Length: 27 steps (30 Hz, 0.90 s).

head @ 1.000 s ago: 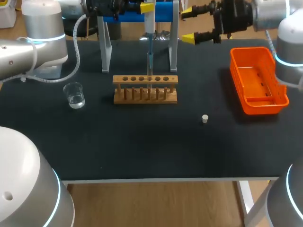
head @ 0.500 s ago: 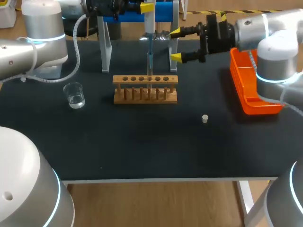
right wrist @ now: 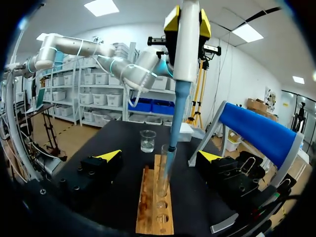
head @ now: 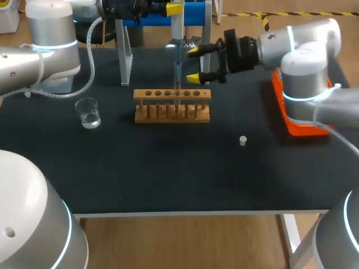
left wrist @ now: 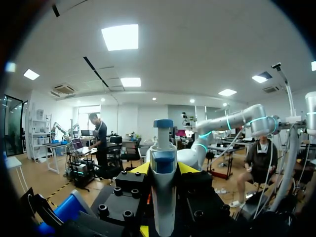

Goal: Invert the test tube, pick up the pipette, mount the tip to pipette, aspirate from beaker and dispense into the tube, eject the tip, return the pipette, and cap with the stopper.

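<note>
The left claw [head: 171, 8] pinched the pipette [head: 177, 28] upright at the far side of the tabletop [head: 168, 168], its tip down in a tube [right wrist: 162, 180] standing in the wooden rack [head: 151, 94]. The right claw [head: 193, 64] hovered spread just right of it. The stopper [head: 243, 140] lay nearer, to the right.

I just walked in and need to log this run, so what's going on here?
The left tool holds a pipette upright over the wooden rack, its blue tip down in a test tube standing in the rack. The right tool is open beside that tip, touching nothing. The beaker of clear liquid sits left of the rack, and the stopper lies loose on the table, so the tube is not capped yet.
</note>
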### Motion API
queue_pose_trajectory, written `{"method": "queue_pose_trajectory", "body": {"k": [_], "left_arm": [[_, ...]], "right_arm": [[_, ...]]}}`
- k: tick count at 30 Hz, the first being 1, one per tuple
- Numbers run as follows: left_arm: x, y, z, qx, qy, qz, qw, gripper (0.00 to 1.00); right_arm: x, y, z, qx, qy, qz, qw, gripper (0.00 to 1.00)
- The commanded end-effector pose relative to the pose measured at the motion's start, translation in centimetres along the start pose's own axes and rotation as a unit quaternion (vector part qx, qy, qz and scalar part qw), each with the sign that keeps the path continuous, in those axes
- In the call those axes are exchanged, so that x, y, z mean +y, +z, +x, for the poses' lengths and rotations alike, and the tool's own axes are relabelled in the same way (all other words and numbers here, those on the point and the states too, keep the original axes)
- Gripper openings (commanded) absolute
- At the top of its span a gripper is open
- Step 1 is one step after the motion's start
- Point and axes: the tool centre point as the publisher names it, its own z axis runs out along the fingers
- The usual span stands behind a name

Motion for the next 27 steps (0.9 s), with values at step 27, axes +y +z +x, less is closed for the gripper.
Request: {"method": "queue_pose_trajectory", "body": {"k": [27], "left_arm": [[-0.1, -0.1, -0.1, 0.002, 0.0, -0.001, 1.0, 0.0]], "right_arm": [[-3.2, 6.2, -1.8, -0.035, -0.017, 0.056, 0.998, 1.0]]}}
